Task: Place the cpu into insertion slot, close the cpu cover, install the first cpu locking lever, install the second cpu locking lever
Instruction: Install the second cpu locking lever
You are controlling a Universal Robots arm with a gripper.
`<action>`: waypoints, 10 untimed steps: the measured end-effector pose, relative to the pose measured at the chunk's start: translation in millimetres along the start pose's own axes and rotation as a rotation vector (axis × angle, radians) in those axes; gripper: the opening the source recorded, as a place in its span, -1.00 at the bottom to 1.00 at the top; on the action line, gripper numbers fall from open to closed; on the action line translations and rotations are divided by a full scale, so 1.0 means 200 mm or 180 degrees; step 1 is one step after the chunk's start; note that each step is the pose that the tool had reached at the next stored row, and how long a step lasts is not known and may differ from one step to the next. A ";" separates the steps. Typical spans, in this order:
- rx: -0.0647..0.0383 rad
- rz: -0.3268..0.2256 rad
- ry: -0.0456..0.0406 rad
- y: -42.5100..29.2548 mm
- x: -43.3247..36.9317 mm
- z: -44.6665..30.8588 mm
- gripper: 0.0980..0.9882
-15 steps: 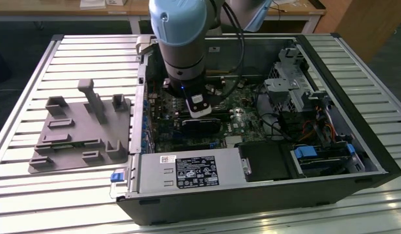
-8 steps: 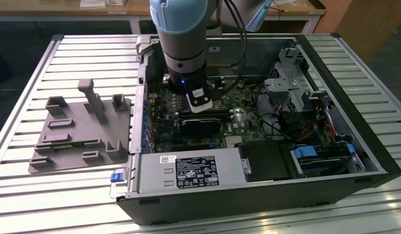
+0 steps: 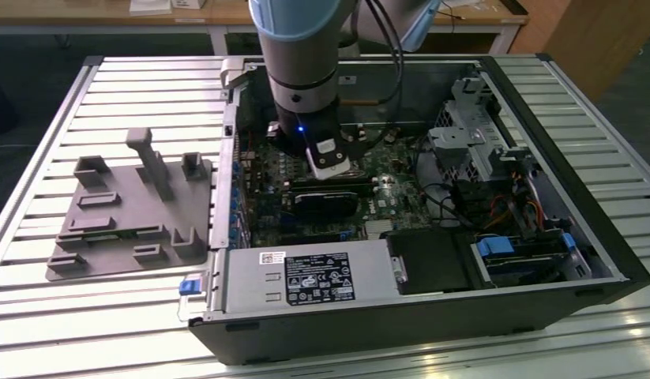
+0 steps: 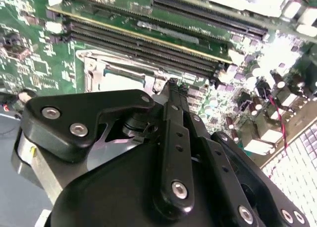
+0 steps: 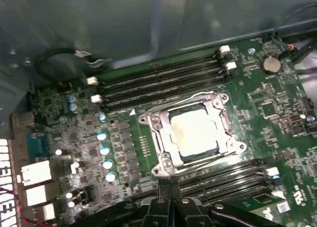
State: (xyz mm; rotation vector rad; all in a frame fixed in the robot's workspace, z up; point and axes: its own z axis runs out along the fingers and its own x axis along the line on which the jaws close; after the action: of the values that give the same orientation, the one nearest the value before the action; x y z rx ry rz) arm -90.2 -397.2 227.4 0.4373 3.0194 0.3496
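In the first wrist view the cpu (image 5: 194, 133), a pale square chip, lies in the insertion slot (image 5: 176, 156). The grey metal cpu cover (image 5: 159, 138) lies flat around it as a frame. A thin wire lever (image 5: 213, 158) runs along the socket's side nearest my gripper (image 5: 171, 187). The black fingers are pressed together, with nothing visible between them, just off one corner of the socket. In the second wrist view the gripper (image 4: 171, 88) tips reach the cover's edge (image 4: 119, 68). In the exterior view the gripper (image 3: 330, 170) is down inside the open computer case (image 3: 409, 316).
Long black memory slots (image 5: 158, 81) flank the socket on two sides. A grey moulded fixture (image 3: 129, 209) lies on the slatted table at the exterior view's left. The case holds a power supply (image 3: 303, 276), a drive cage (image 3: 472, 134) and cables (image 3: 514, 209).
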 end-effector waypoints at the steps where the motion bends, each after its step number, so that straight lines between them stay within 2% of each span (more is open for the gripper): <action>1: 0.0003 0.0008 -0.0003 0.006 -0.021 0.002 -0.99; 2: 0.0004 0.0014 -0.0004 0.012 -0.044 0.005 -0.99; 7: 0.0006 0.0023 -0.0007 0.033 -0.111 0.012 -0.99; 10: 0.0020 0.0026 -0.0012 0.049 -0.143 0.017 -0.99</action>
State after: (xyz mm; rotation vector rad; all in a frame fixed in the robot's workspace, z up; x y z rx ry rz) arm -59.7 -395.6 227.4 0.4504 3.0168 0.3396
